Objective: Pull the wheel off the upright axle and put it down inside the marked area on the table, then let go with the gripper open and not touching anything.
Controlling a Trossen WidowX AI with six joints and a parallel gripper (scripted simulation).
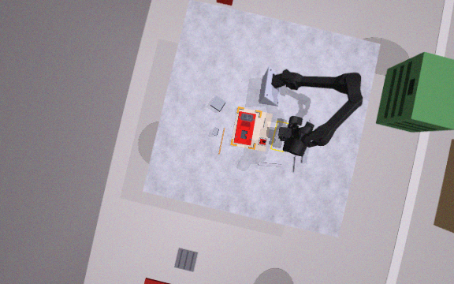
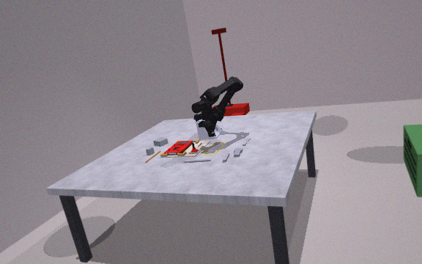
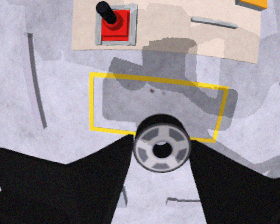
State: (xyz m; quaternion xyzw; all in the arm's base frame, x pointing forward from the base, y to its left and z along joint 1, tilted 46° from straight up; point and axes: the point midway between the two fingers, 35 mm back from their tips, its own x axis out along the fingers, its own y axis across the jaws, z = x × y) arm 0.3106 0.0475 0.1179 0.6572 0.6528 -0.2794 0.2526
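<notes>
My gripper (image 2: 212, 136) (image 3: 161, 143) is shut on the wheel, a black tyre with a light grey spoked hub. The wheel (image 3: 176, 150) shows between the fingertips in the wrist view, its hub hole facing the camera. The gripper hangs above the table near the marked area. The marked area, a yellow outline (image 1: 274, 135) (image 2: 209, 155) (image 3: 91, 102), lies on the table; the wheel overlaps its near edge in the wrist view. The black upright axle (image 3: 105, 9) stands bare on its red base (image 1: 262, 141) (image 3: 116, 32). The wheel cannot be made out in the top and exterior views.
The axle's base is on a beige board (image 3: 86, 35), beside a red panel (image 1: 245, 125) (image 2: 178, 147). Grey blocks (image 1: 217, 103) (image 2: 160, 142) and an orange stick (image 1: 221, 141) (image 2: 152, 156) lie beyond the panel. Thin grey bars (image 2: 197, 160) (image 3: 36, 82) lie around the marked area.
</notes>
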